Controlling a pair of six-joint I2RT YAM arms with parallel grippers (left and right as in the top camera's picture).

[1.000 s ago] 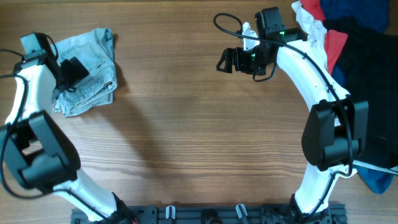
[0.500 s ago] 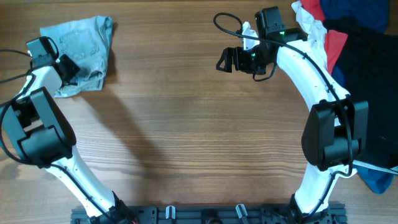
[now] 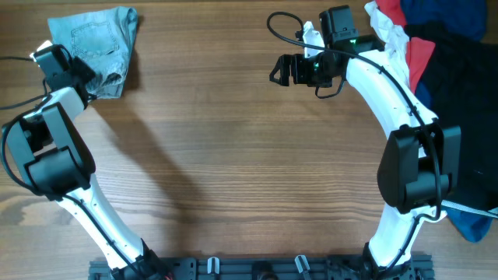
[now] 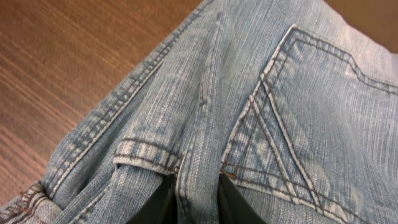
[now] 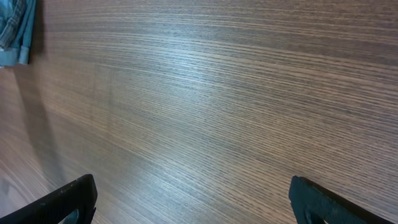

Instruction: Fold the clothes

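Pale blue denim shorts [image 3: 97,43] lie bunched at the table's far left corner. My left gripper [image 3: 87,78] sits at their near left edge, shut on a fold of the denim. In the left wrist view the dark fingers [image 4: 233,205] pinch a seam of the shorts [image 4: 280,112] beside a stitched pocket. My right gripper [image 3: 280,70] hovers open over bare wood at the far middle. Its wide-apart fingertips [image 5: 68,199] hold nothing, and an edge of the shorts [image 5: 15,31] shows in that view's top left corner.
A heap of other clothes [image 3: 436,47] in white, red, navy and black fills the table's right side behind my right arm. A blue piece [image 3: 471,225] lies at the near right edge. Bare wooden table [image 3: 233,155] spreads between the two arms.
My left gripper closed on the shorts and pulled them toward the far left corner, still bunched together. The right gripper shifted slightly farther away and stayed open.
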